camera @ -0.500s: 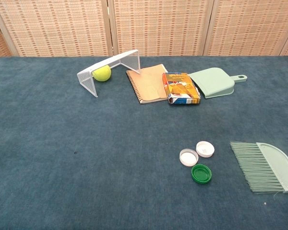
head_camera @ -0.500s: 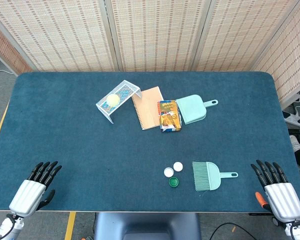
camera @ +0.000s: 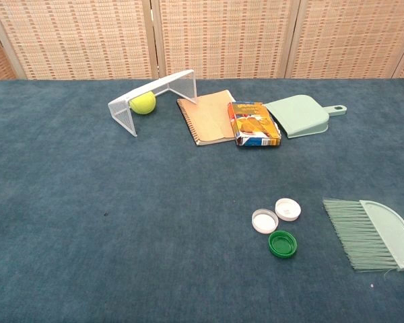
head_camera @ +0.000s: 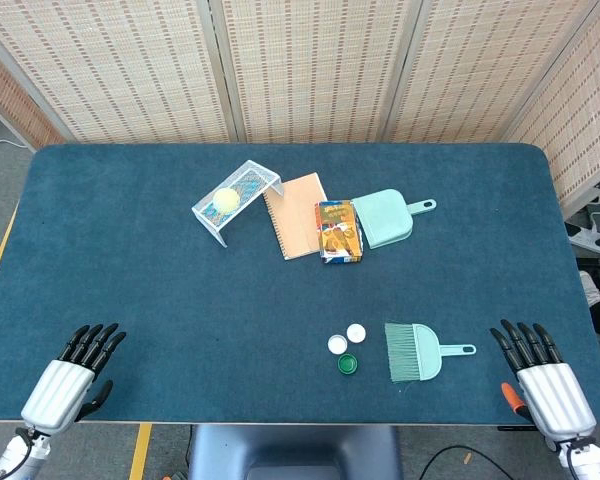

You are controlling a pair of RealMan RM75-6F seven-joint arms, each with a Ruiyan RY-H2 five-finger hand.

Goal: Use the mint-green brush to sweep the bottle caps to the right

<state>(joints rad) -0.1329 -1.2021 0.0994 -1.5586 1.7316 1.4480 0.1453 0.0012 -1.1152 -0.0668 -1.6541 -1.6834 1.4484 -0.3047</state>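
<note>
1. Brush (head_camera: 417,351) is lying flat on the blue table (head_camera: 130,250) near the front edge, bristles pointing left, handle pointing right.
2. Three bottle caps (head_camera: 346,346), two white and one green, are sitting clustered just left of the bristles.
3. I am holding my right hand (head_camera: 544,380) at the table's front right corner, fingers spread and gripping nothing, apart from the brush handle.
4. I am holding my left hand (head_camera: 68,378) at the front left corner, fingers extended and empty.

brush (head_camera: 417,351) handle: open cloth rightward | bottle caps (head_camera: 346,346) just left, seemingly not touching bristles
</note>
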